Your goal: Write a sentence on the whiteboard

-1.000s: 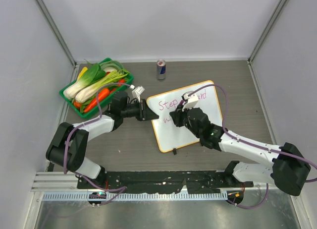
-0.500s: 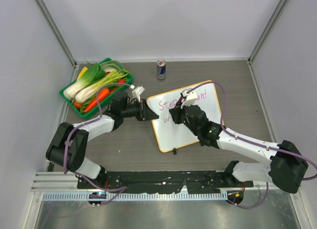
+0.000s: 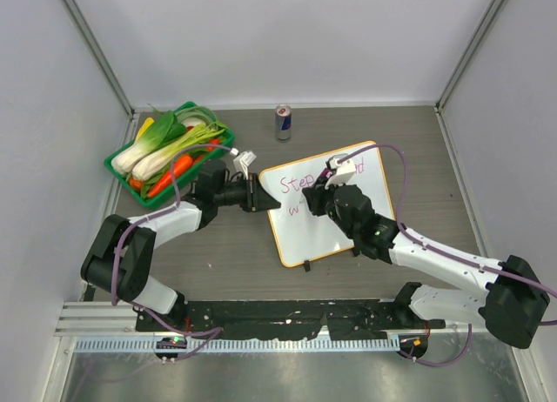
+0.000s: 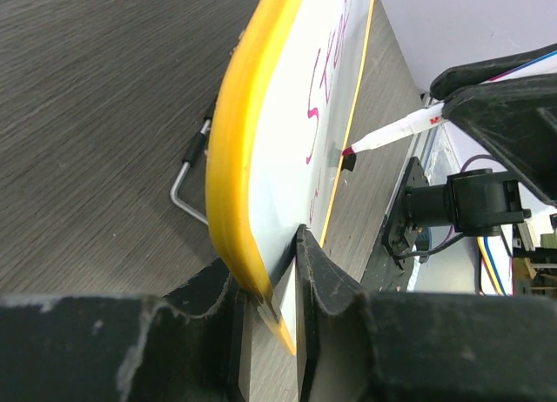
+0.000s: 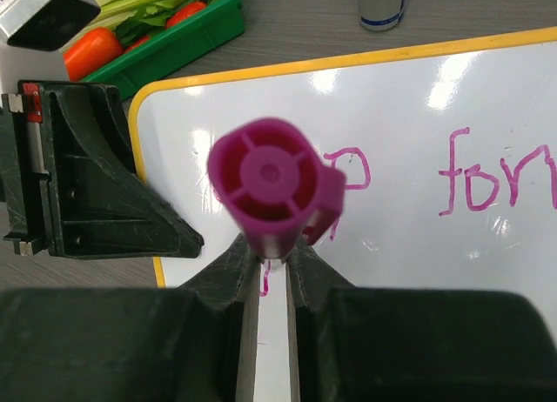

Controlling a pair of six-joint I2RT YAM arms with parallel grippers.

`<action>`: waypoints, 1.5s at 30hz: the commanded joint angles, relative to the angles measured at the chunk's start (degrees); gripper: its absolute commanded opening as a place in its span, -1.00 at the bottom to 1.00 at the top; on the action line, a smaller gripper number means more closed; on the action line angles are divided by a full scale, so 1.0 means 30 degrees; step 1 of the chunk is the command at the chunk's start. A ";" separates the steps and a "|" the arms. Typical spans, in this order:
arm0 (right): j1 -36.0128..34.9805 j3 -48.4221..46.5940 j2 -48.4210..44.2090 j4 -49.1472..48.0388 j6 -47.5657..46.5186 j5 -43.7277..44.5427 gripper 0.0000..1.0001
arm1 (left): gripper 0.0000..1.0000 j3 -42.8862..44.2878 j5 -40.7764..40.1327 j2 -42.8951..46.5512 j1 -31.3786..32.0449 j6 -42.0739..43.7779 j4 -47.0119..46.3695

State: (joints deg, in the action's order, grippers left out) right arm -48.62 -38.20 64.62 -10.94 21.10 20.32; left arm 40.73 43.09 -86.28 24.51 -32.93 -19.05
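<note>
nearest the arm bases, the right arm stretches out over the dark wood-grain surface (image 3: 218, 254). the right jaws are closed tight on a white-barrelled marker with a magenta end cap (image 5: 270, 176). the cap faces the wrist camera and the tip (image 4: 348, 150) points at the board.

right in front of it stands the tilted white whiteboard with the orange-yellow rim (image 3: 300, 237), slewed on the surface. its long axis runs from the left arm's side out toward the far right. the pink handwritten sentence (image 3: 291, 183) follows that axis. "step" and the start of "for" sit on the upper line, with a lone "w" below, so my call is the second line has barely begun.

here's the relation that matters: the marker tip sits at the board face just past that "w", and the unwritten stretch lies to the right of it, away from the left arm. whether the tip is actually touching, i can't tell.

the right arm is the writer. the left jaws are nipped down narrow on the whiteboard's left rim (image 4: 231, 158), gripping it.

farther back there's a green plastic basket of vegetables (image 5: 187, 38) at far left. a blue-and-silver drink can (image 3: 283, 122) stands near the back wall, well apart from the board.
</note>
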 commanded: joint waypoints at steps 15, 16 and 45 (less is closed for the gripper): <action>0.0298 0.0017 0.0696 -0.0338 -0.0267 0.0728 -0.97 | -1.00 -0.0481 -0.2557 -0.0947 0.0882 0.3505 0.2658; 0.0299 0.0046 0.0696 -0.0280 -0.0296 0.0699 -0.97 | -1.00 -0.0481 -0.2586 -0.0889 0.0882 0.3505 0.2658; 0.0299 0.0370 -0.0620 0.0716 0.0523 -0.0795 -0.97 | -1.00 -0.0481 -0.2645 -0.0947 0.0970 0.3622 0.2687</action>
State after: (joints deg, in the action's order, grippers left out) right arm -47.88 -35.35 64.25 -10.98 22.24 17.72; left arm 41.01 42.61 -86.52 24.86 -32.62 -18.85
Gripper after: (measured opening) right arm 0.181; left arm 0.223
